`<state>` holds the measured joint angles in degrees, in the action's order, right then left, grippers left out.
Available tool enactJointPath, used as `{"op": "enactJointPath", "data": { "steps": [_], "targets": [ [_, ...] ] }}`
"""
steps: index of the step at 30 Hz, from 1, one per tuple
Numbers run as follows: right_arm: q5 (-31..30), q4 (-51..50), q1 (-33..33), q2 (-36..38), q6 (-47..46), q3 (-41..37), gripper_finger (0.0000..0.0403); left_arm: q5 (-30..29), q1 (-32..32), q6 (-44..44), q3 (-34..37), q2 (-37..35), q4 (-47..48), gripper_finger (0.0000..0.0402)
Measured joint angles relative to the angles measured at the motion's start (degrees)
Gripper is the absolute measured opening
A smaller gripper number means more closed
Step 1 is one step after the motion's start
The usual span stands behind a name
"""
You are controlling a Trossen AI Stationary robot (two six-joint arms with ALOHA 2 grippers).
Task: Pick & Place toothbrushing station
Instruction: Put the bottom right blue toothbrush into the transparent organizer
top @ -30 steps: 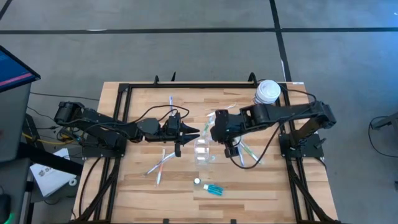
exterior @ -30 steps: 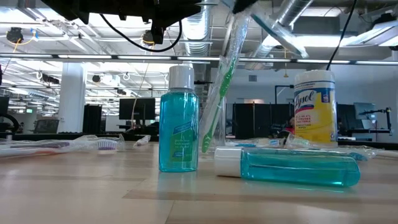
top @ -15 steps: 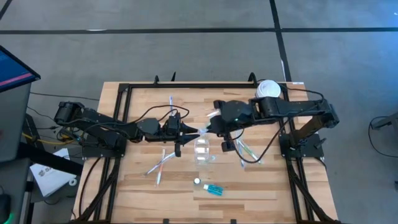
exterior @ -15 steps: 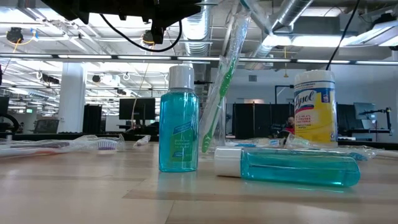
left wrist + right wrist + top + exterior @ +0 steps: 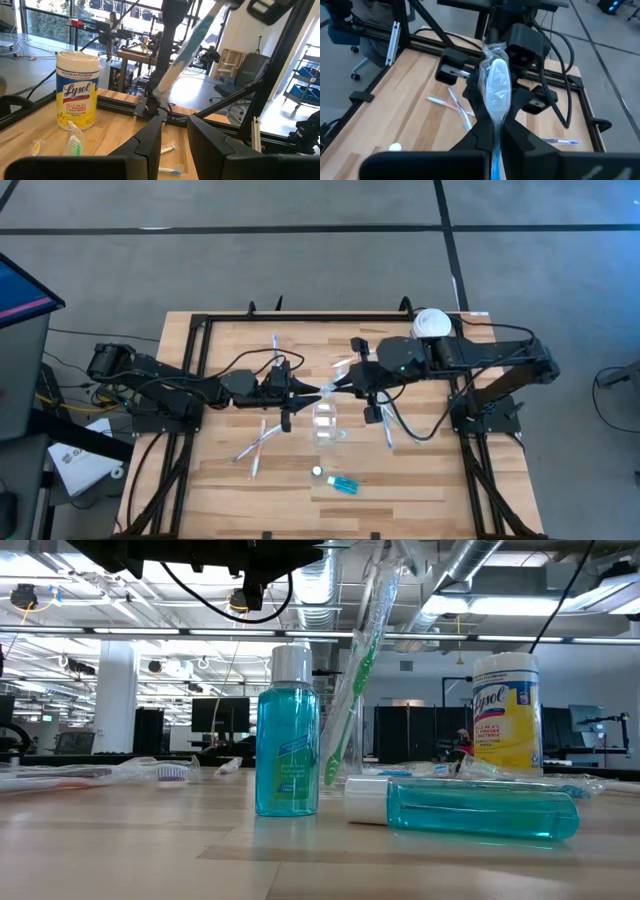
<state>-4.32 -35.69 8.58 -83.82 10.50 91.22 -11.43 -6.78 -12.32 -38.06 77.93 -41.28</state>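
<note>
While the clear plastic tumbler [image 5: 326, 423] sits at the high view's centre, its rim is hard to make out against the pale wooden table [image 5: 200, 480]. We see the right gripper [image 5: 343, 383] clenched on a thin, plastic-wrapped toothbrush [image 5: 496, 95], just above the tumbler. The left gripper [image 5: 310, 391] hangs beside it, tips nearly meeting; we cannot tell whether its fingers [image 5: 150, 145] grip anything. Loose toothbrushes [image 5: 257, 446] lie lower left. A small blue white-capped bottle [image 5: 338, 482] rests near the bottom edge, with a second, upright one right beside it.
</note>
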Motion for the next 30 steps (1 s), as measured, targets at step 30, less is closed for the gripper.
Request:
{"op": "enactJointPath", "data": {
  "steps": [30],
  "targets": [
    [3.02, 26.34, -0.02, 5.76, 1.05, -18.16, 0.0033, 1.19, -1.63, 13.84, -0.02, 4.15, -9.99, 0.0090]
  ]
}}
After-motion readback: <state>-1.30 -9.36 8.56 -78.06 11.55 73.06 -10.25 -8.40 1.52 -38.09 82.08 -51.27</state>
